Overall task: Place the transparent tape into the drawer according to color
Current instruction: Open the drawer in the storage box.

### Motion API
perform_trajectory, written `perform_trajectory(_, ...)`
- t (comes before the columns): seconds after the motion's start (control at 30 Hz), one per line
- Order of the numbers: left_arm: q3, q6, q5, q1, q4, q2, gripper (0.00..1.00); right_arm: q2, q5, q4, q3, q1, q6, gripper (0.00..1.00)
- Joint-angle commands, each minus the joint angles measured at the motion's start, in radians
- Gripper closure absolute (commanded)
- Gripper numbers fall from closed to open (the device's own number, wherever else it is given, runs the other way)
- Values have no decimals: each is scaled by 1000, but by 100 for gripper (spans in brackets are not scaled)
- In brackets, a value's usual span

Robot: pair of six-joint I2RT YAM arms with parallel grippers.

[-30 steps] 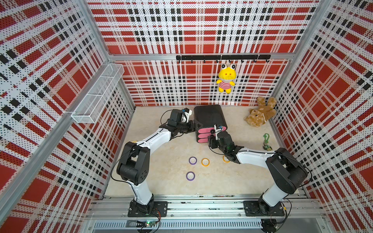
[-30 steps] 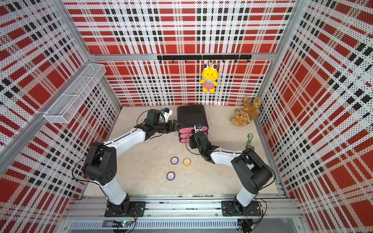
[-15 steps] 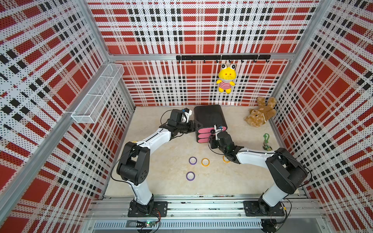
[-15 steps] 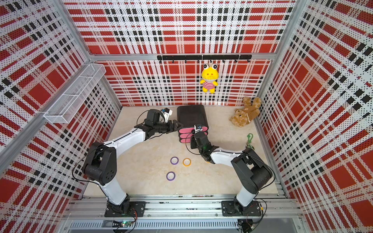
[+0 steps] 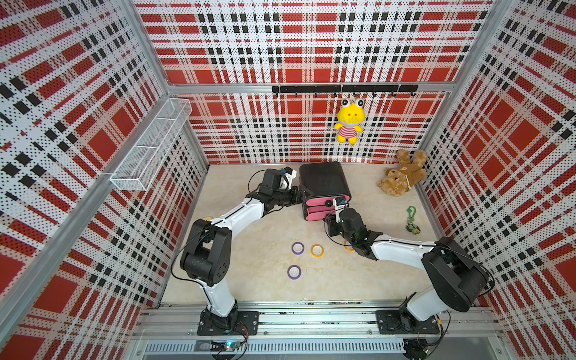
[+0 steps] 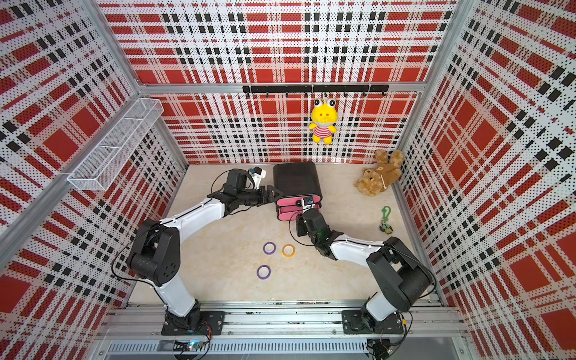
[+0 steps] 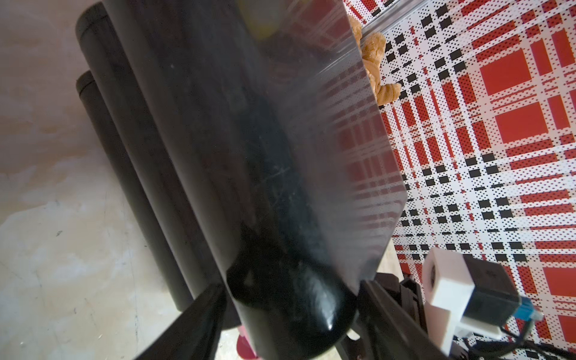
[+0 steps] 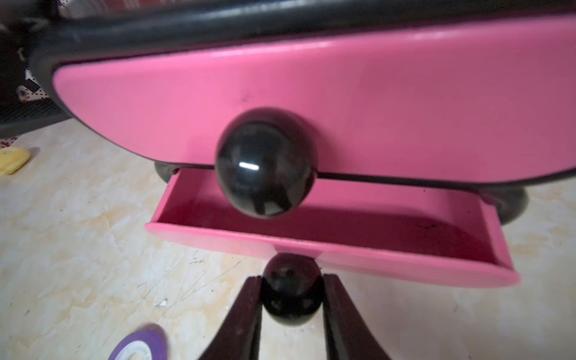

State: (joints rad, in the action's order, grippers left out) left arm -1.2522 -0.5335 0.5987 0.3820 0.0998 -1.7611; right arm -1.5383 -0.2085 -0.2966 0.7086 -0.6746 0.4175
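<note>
Pinching drawer knob [image 8: 291,300] — right gripper [image 8: 292,280]; purple tape [image 8: 146,336] beside

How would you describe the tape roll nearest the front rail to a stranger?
Find the black cabinet with pink drawers at the back. On the floor before it lie three rolls in the open. Take the purple roll lying alone nearest the metal rail; the other purple roll sits beside an orange roll.

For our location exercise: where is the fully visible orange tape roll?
In both top views the orange roll lies flat on the floor, close beside a purple roll, in front of the drawers.
</note>
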Motion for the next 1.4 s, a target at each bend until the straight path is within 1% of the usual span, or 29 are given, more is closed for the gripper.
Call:
perform_trajectory(0.0,-17,17,6,-5,18,-6,26,52,-58,54,-21,-26,14,66)
perform_trajectory(0.27,-19,16,6,-5,19,-3,26,106,-109,93,-56,-94,43,65)
perform_trajectory(0.5,-18,15,1,-4,19,-1,26,153,-158,120,-88,-129,61,65)
perform_trajectory(0.8,-18,14,-1,-2,20,0,26,177,-152,128,-112,-149,84,62)
perform_trajectory(0.87,-19,13,0,-2,21,0,26,172,-154,129,-112,-149,84,57)
perform_trajectory(1.0,-20,13,-2,-2,22,3,26,178,-159,125,-118,-149,87,39)
perform_trajectory(1.03,-20,13,-2,-2,23,2,26,182,-160,127,-118,-149,87,36)
perform_trajectory(1.1,-19,14,-2,-2,23,2,26,191,-159,131,-116,-149,86,33)
perform_trajectory(1.27,-19,15,-2,-2,24,2,26,236,-155,168,-107,-149,87,28)
perform_trajectory(1.37,-18,15,-4,-2,24,6,25,294,-155,214,-109,-150,97,22)
